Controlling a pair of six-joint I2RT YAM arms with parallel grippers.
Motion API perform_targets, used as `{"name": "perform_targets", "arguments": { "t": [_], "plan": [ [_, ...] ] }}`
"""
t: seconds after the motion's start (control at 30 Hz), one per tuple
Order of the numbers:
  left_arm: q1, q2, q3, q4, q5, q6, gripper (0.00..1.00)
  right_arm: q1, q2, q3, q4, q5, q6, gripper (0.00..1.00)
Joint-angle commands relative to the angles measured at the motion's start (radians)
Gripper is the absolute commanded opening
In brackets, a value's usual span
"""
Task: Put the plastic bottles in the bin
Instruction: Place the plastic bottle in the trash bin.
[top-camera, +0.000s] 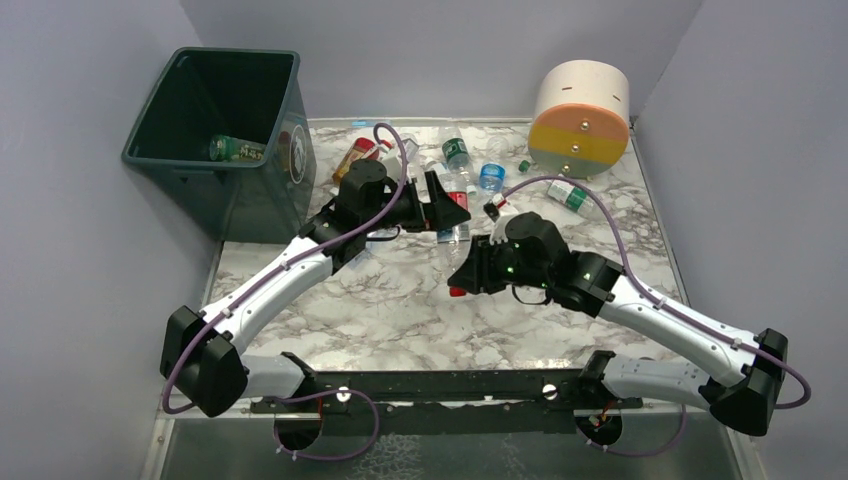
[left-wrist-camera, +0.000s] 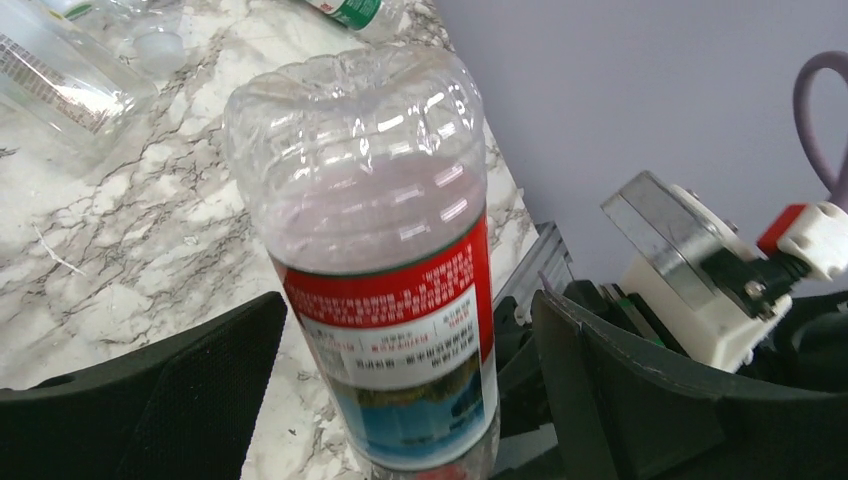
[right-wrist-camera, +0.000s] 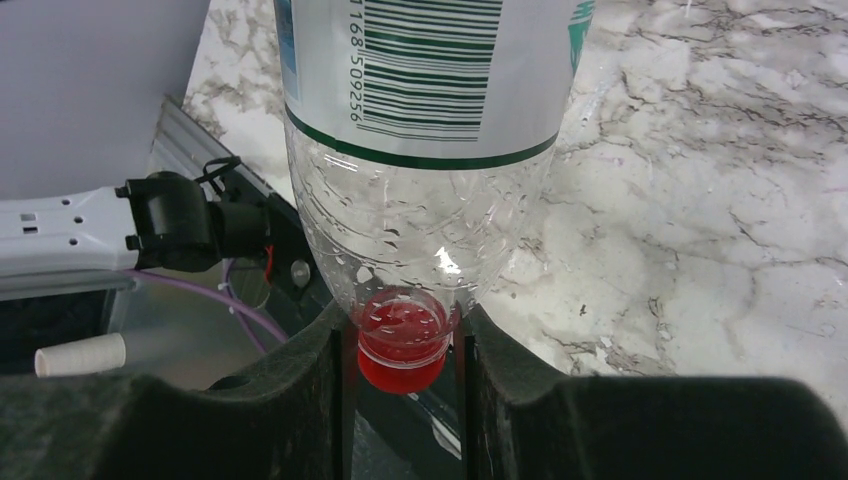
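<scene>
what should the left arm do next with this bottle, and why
Probably close the left gripper on the body of the bottle. Its jaws stand open on either side of it, while the right gripper is shut on its red cap. The bin sits on the left arm's side, so a handover looks likely.

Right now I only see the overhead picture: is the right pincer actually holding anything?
Observer: Yes. The right pincer is shut on the red cap of a clear bottle.
Visitor: Has the left pincer grabbed it too?
Observer: No. The left pincer is open, one finger on each side of the bottle's red label.
Visitor: Any drink left inside?
Observer: None shows through the clear plastic near the cap.
</scene>
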Motion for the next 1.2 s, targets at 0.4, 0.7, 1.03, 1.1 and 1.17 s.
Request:
{"name": "perform_targets", "arguments": {
  "t": [0.4, 0.7, 1.03, 1.1, 1.17],
  "plan": [
    [-0.025, 0.007, 0.028, 0.017, -0.056, 0.013, 0.71, 0.057, 0.015, 0.026, 0.017, 0.068, 0.034, 0.14],
    [-0.025, 0.012, 0.057, -0.017, -0.067, 0.024, 0.54, 0.057, -0.005, 0.037, 0.005, 0.066, 0.038, 0.32],
    [-0.002, 0.057, 0.244, -0.179, -0.137, 0.137, 0.54, 0.057, -0.137, 0.121, -0.174, 0.114, 0.059, 0.83],
    [0.024, 0.077, 0.311, -0.214, -0.137, 0.162, 0.54, 0.057, -0.175, 0.138, -0.221, 0.132, 0.066, 0.84],
    [0.064, 0.1, 0.391, -0.256, -0.13, 0.192, 0.54, 0.057, -0.21, 0.151, -0.257, 0.149, 0.073, 0.84]
  ]
}}
